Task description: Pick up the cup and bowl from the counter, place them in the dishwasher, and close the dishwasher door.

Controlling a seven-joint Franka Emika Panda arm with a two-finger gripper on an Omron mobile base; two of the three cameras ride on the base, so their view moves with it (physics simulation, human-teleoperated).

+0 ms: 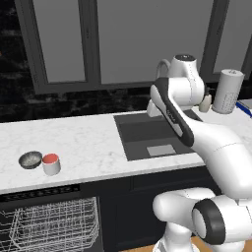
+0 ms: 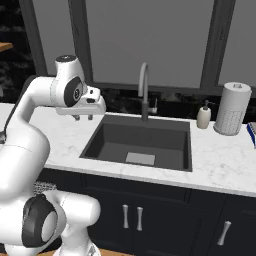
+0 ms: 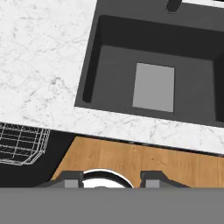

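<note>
Your claw (image 2: 83, 118) hung empty with its two fingers apart, pointing down above the counter (image 1: 83, 142) at the left edge of the sink (image 2: 140, 142), nothing between them. Your arm rose from the base, bent back at the elbow and reached forward at about faucet (image 2: 143, 90) height. The cup (image 1: 51, 164) and bowl (image 1: 30, 159) sat touching near the counter's front edge, well left of the claw, above the dishwasher (image 1: 49, 224), whose wire rack was cut off by the frame.

My arm (image 1: 216, 147) is glossy white, built of rounded, bulging links, with dark grey bands and black caps at the joints. My fingers (image 2: 83, 117) are small, dark, stubby tips.
</note>
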